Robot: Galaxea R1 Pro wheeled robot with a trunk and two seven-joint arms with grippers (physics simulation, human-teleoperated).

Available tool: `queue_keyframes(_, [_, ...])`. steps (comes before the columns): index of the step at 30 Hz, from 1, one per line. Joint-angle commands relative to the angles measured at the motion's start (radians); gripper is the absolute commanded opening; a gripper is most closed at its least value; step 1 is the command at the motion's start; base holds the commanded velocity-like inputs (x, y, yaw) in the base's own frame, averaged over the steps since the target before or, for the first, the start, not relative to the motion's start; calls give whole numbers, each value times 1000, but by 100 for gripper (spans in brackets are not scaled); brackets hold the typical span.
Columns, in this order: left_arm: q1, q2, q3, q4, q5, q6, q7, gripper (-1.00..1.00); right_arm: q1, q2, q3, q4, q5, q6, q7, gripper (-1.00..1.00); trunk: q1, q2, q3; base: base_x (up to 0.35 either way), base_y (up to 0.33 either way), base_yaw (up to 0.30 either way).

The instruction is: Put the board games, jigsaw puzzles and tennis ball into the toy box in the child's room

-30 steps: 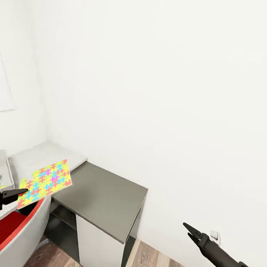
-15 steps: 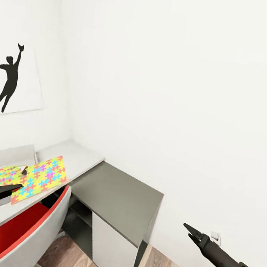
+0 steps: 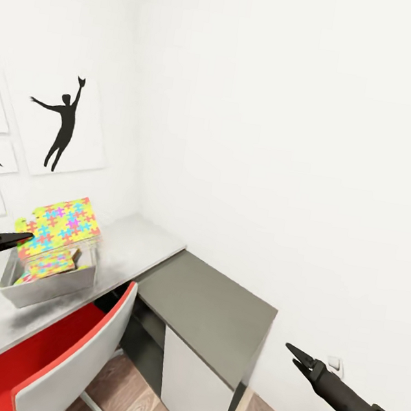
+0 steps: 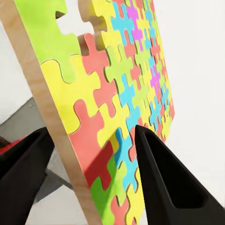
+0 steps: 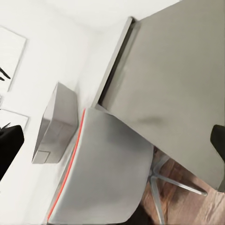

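- Jigsaw puzzle (image 3: pixel 59 225), clamped at its edge by the left gripper (image 3: pixel 23 236) fingers (image 4: pixel 164 183), hung tilted over the toy box (image 3: pixel 51 278) on the worktop (image 3: pixel 134 248); half a second earlier it hung lower, beside the box.
- Second puzzle (image 3: pixel 50 262) lay inside.
- Right gripper (image 3: pixel 294 353) fingers were open, empty.

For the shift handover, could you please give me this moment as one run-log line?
left gripper: shut on jigsaw puzzle, held over toy box | box: another puzzle inside | right gripper: open, empty, beside dark cabinet
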Motion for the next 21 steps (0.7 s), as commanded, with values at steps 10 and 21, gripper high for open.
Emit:
queue_keyframes(10, [-253,-30,-198,135,-1,-2,411,-100,0,-1,-5,1,-5,7,0,100,1,-2,-2,0,0,282])
queue_keyframes(21, [-365,-241,-274,218,-5,3,730,-100,0,-1,-5,0,-3,4,1,100,1,-2,-3,0,0,282])
